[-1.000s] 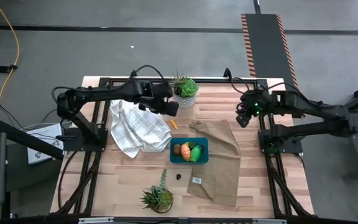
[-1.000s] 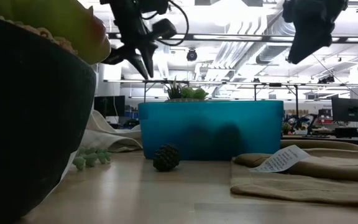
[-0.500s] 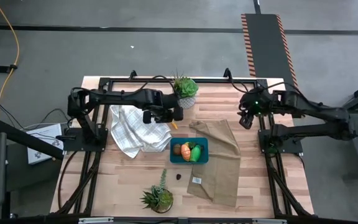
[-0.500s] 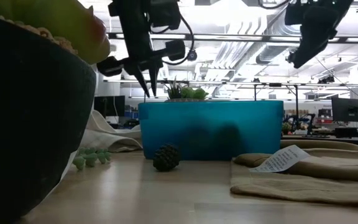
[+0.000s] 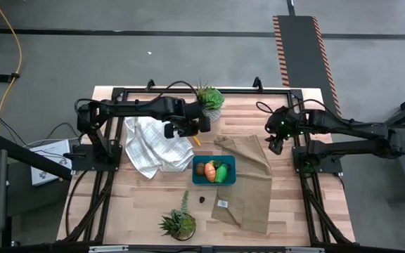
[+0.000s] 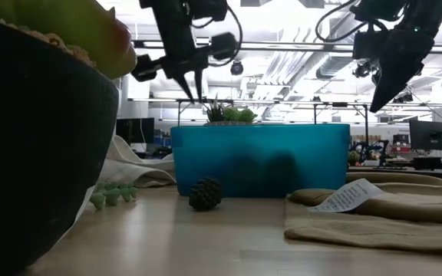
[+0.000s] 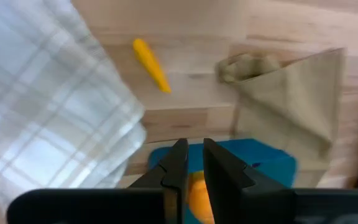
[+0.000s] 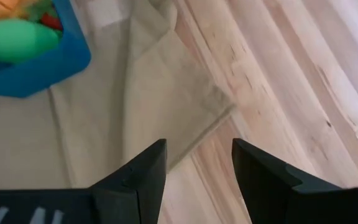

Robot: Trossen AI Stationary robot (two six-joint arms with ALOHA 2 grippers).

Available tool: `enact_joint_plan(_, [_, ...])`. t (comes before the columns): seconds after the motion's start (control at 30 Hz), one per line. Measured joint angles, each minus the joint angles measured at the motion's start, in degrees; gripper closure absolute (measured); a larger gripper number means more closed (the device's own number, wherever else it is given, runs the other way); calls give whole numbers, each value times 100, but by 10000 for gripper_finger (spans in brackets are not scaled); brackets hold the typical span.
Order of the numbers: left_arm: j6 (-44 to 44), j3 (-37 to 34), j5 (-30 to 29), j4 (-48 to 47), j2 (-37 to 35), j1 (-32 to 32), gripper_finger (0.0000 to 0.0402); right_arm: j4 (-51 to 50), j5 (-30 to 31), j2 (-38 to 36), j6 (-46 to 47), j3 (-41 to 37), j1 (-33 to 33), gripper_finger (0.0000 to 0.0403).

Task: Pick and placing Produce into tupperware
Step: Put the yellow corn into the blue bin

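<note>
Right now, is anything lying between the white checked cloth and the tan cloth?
Yes. In the high view, a small yellow-orange piece lies on bare wood between the white checked cloth and the tan cloth.

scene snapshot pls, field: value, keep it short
left gripper: shut, empty, above the table by the white checked cloth
right gripper: open, over the tan cloth edge
tupperware: holds orange and green produce
loose produce: small orange piece, dark round piece
potted plants: far edge, near edge
</note>
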Motion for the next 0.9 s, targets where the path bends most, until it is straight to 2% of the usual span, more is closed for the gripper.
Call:
enact_joint_plan(0.13, [145, 438, -134, -490, 363, -19, 387, 48, -81, -3, -43, 0, 0, 229])
enact_joint_plan(0.23, [364, 779, -161, -511, 643, -24, 398, 50, -131, -5, -66, 0, 0, 229])
enact_joint_plan(0.53, [452, 1007, -162, -496, 1080, -24, 359, 53, -195, -14, -102, 2, 1, 229])
enact_joint_plan(0.9, [1004, 1007, -87, -484, 1362, -24, 355, 52, -195, -14, -103, 2, 1, 229])
